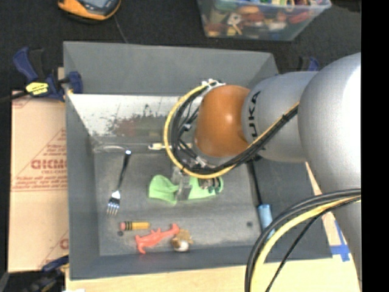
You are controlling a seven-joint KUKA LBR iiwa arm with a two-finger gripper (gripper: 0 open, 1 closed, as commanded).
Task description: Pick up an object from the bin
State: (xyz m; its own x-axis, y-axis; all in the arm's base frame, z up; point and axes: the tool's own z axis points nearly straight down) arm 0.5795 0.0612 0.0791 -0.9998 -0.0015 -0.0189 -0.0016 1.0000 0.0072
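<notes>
My gripper [182, 186] is down in the middle of the bin, below the arm's orange cover. It sits on a light green soft thing [161, 188] that lies crumpled on the floor and spreads to both sides of it. The green thing's right part [206, 188] carries a dark mark. Whether anything is gripped is hidden. A black-handled fork [118, 184] lies to the left, tines toward the front.
Along the front of the bin lie a short yellow-orange pencil with a reddish eraser [135, 226], a red lizard-shaped toy [155, 238] and a small brownish lump [180, 243]. A black pen with a blue end [260, 202] lies against the right wall. The arm covers the bin's right back part.
</notes>
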